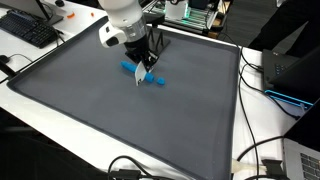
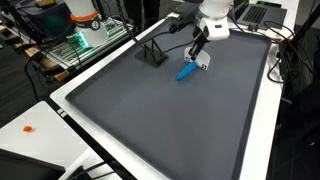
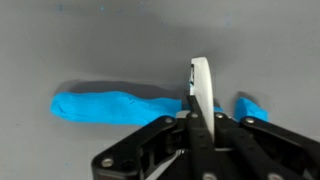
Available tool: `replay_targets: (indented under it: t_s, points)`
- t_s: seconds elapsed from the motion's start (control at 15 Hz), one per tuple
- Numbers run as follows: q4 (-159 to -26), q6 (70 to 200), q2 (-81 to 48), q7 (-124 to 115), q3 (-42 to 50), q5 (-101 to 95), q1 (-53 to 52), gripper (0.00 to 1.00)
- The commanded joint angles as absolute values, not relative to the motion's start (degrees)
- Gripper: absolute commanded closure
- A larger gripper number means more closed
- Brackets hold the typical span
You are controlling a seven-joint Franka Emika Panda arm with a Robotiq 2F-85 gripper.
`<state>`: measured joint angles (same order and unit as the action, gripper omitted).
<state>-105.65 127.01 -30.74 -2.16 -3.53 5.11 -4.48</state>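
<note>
Grasp seems in hand: black gripper [image 3: 199, 118] clamped on thin white flat piece [image 3: 201, 80], upright across elongated bright-blue soft strip [image 3: 110, 105] lying on dark grey mat [image 1: 100, 110]; next move calls for a firm clamp.

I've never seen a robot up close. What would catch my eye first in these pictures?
The bright blue strip jumps out first, lying flat on the big dark grey mat. Right over it hangs the white robot arm. Its black gripper appears to pinch a thin white piece just above the strip.
</note>
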Motion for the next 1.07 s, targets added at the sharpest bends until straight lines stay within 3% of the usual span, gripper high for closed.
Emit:
replay_targets:
  t_s: [0.0, 1.0]
  points:
    - [-106.36, 128.02, -30.7, -0.25, -4.84, 7.12, -3.56, 0.99]
    - [-106.62, 126.59, -25.57, -1.37, -2.8, 3.4, -4.36, 0.99]
